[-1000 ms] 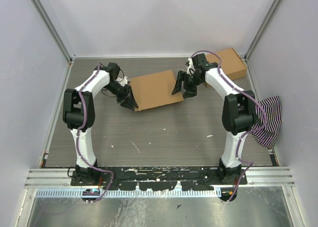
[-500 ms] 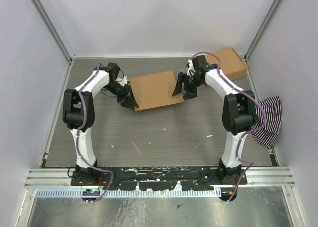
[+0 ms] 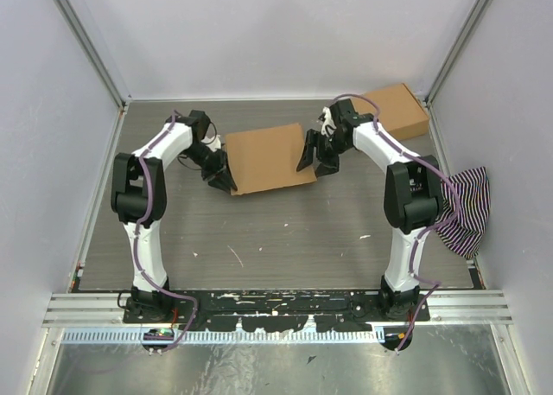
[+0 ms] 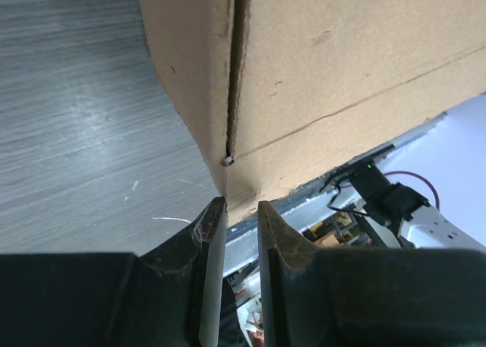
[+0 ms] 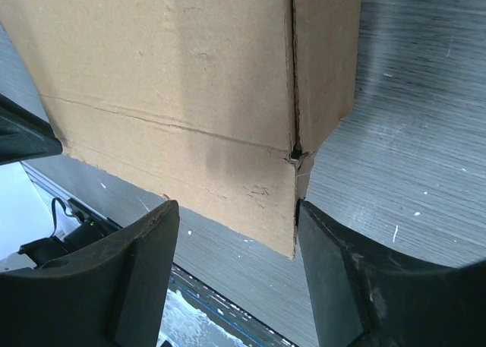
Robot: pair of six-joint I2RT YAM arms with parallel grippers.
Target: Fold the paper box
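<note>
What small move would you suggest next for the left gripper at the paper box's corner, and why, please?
I would probably ease the left gripper slightly forward and close it on the near-left corner of the paper box: that corner sits just at its fingertips, which stand narrowly apart and pinch nothing yet, while the right gripper straddles the right edge, jaws wide open.

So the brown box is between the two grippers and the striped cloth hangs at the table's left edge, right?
No: the top view shows the striped cloth at the right edge of the table. The brown box is between the left gripper and right gripper.
</note>
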